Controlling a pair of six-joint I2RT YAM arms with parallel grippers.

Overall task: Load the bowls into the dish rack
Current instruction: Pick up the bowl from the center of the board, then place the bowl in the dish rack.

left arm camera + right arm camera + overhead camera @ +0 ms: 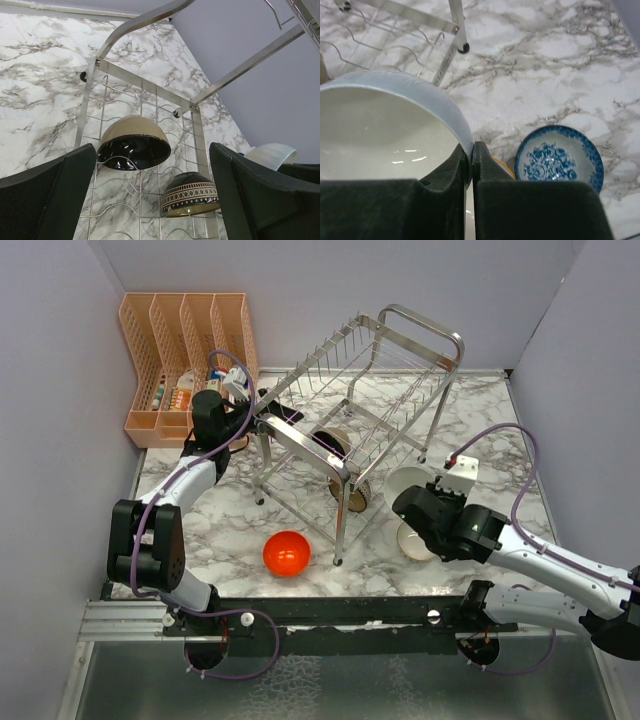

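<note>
Evidently the right claw was clamped on the white bowl at its rim; glossy, slippery, breakable, probably light. The left claw stood wide apart, empty.

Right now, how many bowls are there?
6: two bowls in the rack, a red one on the table, a white one in the right gripper, a blue one and an orange-rimmed one beside it. More could be hidden.

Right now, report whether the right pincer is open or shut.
Right pincer is shut on the white bowl: its fingers clamp the rim.
</note>
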